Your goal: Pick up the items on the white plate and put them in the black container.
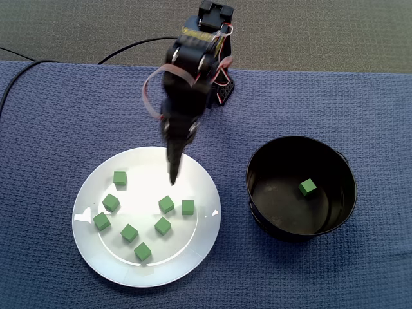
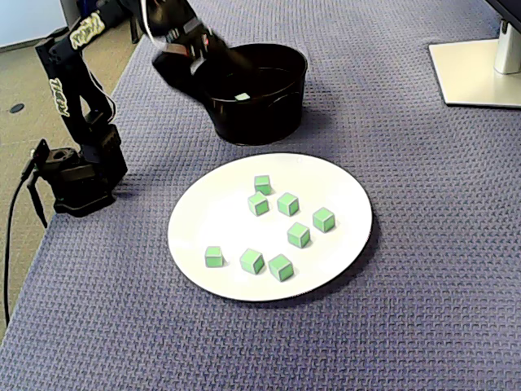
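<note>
Blue-grey woven cloth (image 1: pixel 58 129) covers the table, with grey carpet (image 1: pixel 322 26) beyond it. The white monitor foot (image 2: pixel 476 73) shows at 2 o'clock in only one fixed view. Yellow lettering (image 2: pixel 62 81) on the arm is too small to read. A black cable (image 1: pixel 19 67) trails off at 10 o'clock.

The white plate (image 1: pixel 87 193) holds eight green cubes (image 1: pixel 167 205). The black container (image 1: pixel 257 193) stands at 3 o'clock of it, with a ninth cube (image 1: pixel 308 187) inside.

The gripper (image 1: pixel 174 177) hangs over the plate, its fingers drawn to a point with nothing seen between them. It is blurred in the other fixed view.
</note>
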